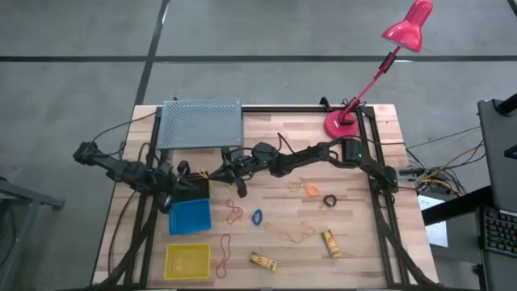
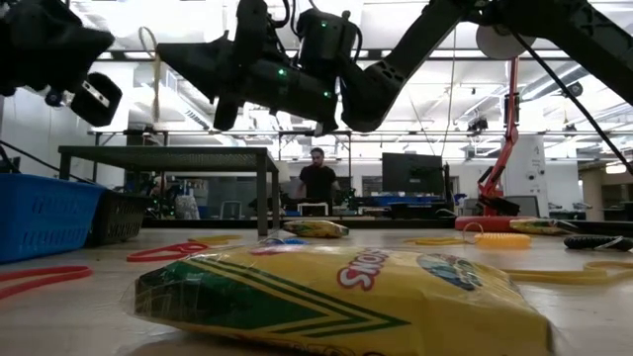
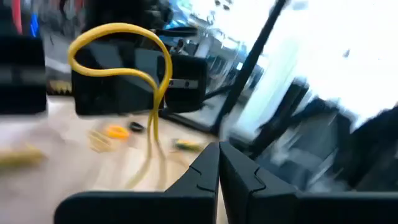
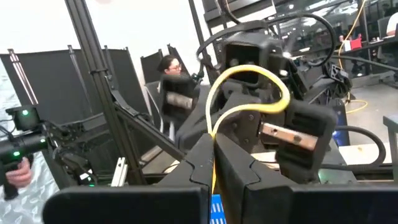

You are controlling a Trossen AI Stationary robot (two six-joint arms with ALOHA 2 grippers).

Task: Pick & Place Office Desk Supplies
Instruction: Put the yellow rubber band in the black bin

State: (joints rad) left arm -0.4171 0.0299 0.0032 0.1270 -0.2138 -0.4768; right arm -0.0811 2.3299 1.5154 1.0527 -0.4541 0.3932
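Note:
A thin yellow rubber band (image 1: 204, 172) hangs in the air above the black bin (image 1: 192, 191), at the table's left middle. My right gripper (image 4: 214, 146) reaches across from the right and is shut on it. My left gripper (image 3: 217, 163) faces it from the left, just short of the band (image 3: 152, 106), fingers shut with nothing between them. More supplies lie flat on the wood: red bands (image 1: 234, 212), a blue ring (image 1: 257, 217), an orange band (image 1: 311, 189), a black ring (image 1: 330, 200) and two yellow crayon packs (image 1: 262, 260). My right gripper pinches the yellow rubber band between its two fingers at one spot of the loop (image 4: 214, 132). The fingers come about level from the table's right. The loop (image 2: 153, 69) stands roughly upright beyond the fingertips, slack and lifted clear of the table.
A blue bin (image 1: 190, 216) and a yellow bin (image 1: 187, 260) sit near the black one along the left side. A grey mesh shelf (image 1: 202, 123) stands at the far left and a pink desk lamp (image 1: 343, 125) at the far right. A person (image 2: 316, 183) stands beyond the table.

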